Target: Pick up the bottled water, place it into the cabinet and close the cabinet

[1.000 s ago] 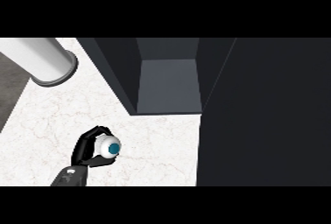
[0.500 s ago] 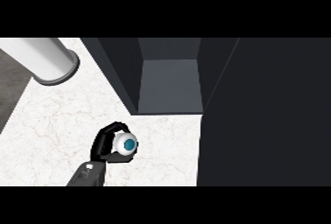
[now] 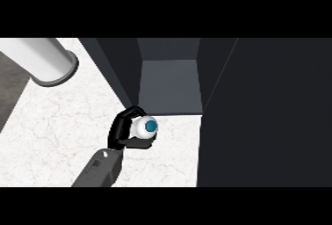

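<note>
— White marble with faint veins: that is the surface (image 3: 58,118), is it not? And what stands on it?

— A dark cabinet (image 3: 126,66), open, its grey interior floor showing toward the top of the view. The cabinet is the landmark here; everything else sits in front of it or to its left.

— Where is the bottled water (image 3: 146,127)?

— Just in front of the cabinet's opening, at the lower left corner of that opening, seen from above: a white round body with a blue cap in the middle. It has not entered the cabinet; it is above the marble at the front edge.

— Who holds it?

— One robot hand (image 3: 124,130), black, on a grey forearm rising from the lower edge. Its fingers and thumb are curled round the bottle, clamped on it from the left side. Whether this is the left or the right arm I cannot tell for sure; it comes in left of the cabinet's middle.

— Anything else?

— A dark panel (image 3: 266,114), perhaps the cabinet's door, fills the area to the right of the opening. A pale grey cylinder (image 3: 45,61) lies well to the left of the cabinet, at the surface's edge.
</note>
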Tool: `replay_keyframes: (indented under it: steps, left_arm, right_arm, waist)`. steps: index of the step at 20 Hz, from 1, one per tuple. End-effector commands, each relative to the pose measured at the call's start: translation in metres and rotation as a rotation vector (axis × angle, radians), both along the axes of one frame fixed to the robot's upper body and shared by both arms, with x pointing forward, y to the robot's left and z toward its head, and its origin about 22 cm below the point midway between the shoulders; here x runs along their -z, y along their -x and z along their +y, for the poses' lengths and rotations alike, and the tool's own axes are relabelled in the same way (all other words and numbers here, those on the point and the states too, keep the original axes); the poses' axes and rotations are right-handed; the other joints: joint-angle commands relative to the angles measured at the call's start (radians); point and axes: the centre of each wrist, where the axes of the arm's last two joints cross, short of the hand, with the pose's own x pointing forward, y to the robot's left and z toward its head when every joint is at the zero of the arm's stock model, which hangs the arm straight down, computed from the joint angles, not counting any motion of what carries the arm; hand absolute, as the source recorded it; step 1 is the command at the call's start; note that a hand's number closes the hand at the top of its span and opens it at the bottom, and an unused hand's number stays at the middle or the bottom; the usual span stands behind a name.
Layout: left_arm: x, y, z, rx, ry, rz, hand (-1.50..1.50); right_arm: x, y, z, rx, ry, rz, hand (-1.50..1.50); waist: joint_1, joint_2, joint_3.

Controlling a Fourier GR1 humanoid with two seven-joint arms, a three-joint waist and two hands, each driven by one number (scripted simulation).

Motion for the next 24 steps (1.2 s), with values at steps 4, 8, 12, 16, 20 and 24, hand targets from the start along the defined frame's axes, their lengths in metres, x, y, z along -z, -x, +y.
replay_keyframes:
  steps: [4, 8, 12, 16, 20, 24]
  left_arm:
    - [-0.058, -0.026, -0.060, 0.010, -0.002, 0.036, 1.50]
    - [-0.076, -0.038, -0.076, -0.046, -0.020, 0.042, 1.50]
    - [-0.094, -0.069, -0.075, -0.097, -0.073, 0.062, 1.50]
    - [-0.121, -0.090, -0.090, -0.125, -0.057, 0.083, 1.50]
    - [-0.100, -0.092, -0.075, -0.184, -0.034, 0.151, 1.50]
    - [-0.117, -0.111, -0.078, -0.315, -0.133, 0.126, 1.50]
  right_arm:
    - [-0.016, -0.010, -0.005, 0.013, -0.015, -0.044, -1.50]
    - [-0.025, -0.001, -0.006, 0.008, -0.018, -0.046, -1.50]
    - [-0.033, 0.006, -0.013, 0.003, -0.016, -0.050, -1.50]
    - [-0.019, -0.001, -0.015, -0.006, -0.019, -0.058, -1.50]
    - [-0.032, 0.007, -0.017, -0.008, -0.025, -0.065, -1.50]
    - [-0.025, 0.002, -0.018, -0.009, -0.020, -0.069, -1.50]
  waist:
    - [-0.001, 0.008, -0.001]
    - [-0.015, 0.007, -0.001]
    - [-0.024, 0.008, 0.000]
    - [-0.035, 0.016, -0.001]
    - [-0.048, 0.018, -0.001]
    - [-0.039, 0.026, -0.001]
